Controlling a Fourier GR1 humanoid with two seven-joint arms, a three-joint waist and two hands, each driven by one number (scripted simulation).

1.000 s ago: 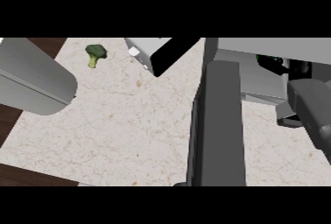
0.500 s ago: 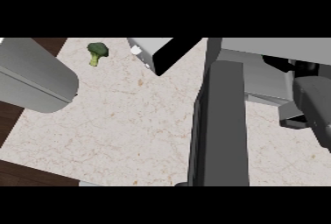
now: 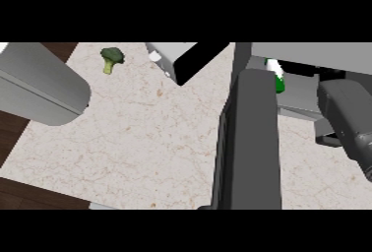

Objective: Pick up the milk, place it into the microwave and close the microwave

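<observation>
The milk point(image 3: 277, 81) shows as a narrow strip: green over its lower body, white toward its top. It sits inside the open microwave point(image 3: 312, 51) at the counter's point(image 3: 145, 147) right edge, just beyond the top edge of the microwave door point(image 3: 251, 142), which hides part of it. The door is a dark grey slab standing open, running from the counter's far side to its near edge.

Of the right hand point(image 3: 327, 74) only a dark strip appears in the microwave cavity, just right of the milk and ahead of the right forearm point(image 3: 349, 118). It cannot be told whether it is spread, closed or holding the milk.

The left forearm point(image 3: 40, 83) lies over the counter's left edge. A broccoli point(image 3: 110, 58) lies near the far left corner. A grey box point(image 3: 190, 59) with a black face stands at the far edge, with a small white item point(image 3: 155, 57) just beside it
</observation>
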